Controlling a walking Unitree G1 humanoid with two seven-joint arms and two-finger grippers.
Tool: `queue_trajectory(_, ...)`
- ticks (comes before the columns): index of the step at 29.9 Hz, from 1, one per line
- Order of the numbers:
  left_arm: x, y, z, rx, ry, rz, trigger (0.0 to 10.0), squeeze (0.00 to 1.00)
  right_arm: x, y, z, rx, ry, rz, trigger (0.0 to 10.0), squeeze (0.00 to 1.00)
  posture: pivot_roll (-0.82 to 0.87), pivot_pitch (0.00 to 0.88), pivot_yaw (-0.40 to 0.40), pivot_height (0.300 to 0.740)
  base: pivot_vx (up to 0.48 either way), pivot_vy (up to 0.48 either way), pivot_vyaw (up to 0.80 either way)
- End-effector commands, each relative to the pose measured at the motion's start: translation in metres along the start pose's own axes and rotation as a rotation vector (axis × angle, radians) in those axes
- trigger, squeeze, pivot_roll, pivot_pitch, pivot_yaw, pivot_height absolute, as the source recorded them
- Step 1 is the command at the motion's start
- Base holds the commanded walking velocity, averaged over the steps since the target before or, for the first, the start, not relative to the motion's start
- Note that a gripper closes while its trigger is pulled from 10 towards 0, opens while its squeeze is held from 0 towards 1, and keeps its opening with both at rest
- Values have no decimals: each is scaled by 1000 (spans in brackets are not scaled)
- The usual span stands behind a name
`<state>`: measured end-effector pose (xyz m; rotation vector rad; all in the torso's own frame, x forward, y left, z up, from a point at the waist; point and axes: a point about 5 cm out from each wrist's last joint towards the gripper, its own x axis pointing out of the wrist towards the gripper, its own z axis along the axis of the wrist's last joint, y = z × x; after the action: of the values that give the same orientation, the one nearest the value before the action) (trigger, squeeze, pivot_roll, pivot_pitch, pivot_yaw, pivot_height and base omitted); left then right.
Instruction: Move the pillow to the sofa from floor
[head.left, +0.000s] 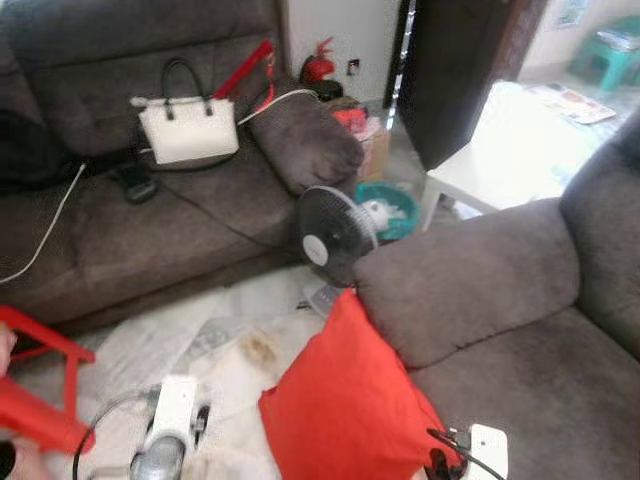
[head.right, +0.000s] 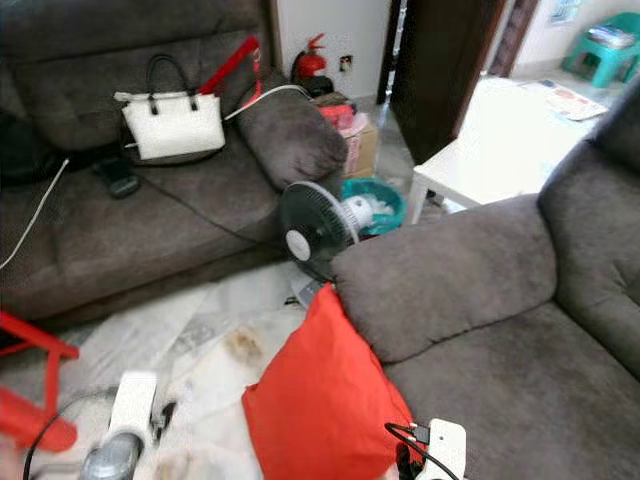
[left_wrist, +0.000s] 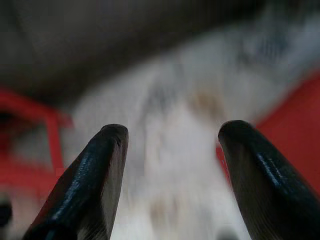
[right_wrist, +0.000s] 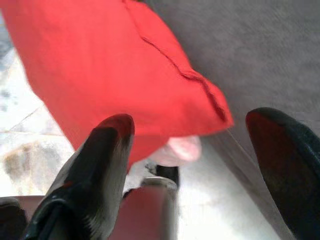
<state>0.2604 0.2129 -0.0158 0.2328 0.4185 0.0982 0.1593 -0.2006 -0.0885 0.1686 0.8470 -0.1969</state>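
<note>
Red pillow (head.left: 345, 400) stands on the pale tiled floor (head.left: 230, 345), leaning against the front of the grey sofa (head.left: 500, 300) beside its armrest. Right gripper (right_wrist: 192, 150) has fingers apart, just by the pillow's corner, not clamped on it. Left gripper (left_wrist: 170, 170) fingers also spread, holding nothing, over the floor near a red stool (head.left: 40, 385). Second sofa (head.left: 120, 230) carries a white handbag (head.left: 187, 125); a small black fan (head.left: 333, 232) stands between the sofas.
</note>
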Motion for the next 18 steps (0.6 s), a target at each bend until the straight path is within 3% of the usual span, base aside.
queue_trajectory(1, -2, 0, -2, 12, -4, 3, 10000, 0, -1, -2, -1, -1, -5, -8, 10000, 0, 75, 55, -19, 740, 0, 0, 0)
queue_trajectory(18, -2, -1, -2, 18, -13, 13, 10000, 0, -1, -1, -1, -3, -10, -10, 10000, 0, 75, 55, -19, 740, 0, 0, 0)
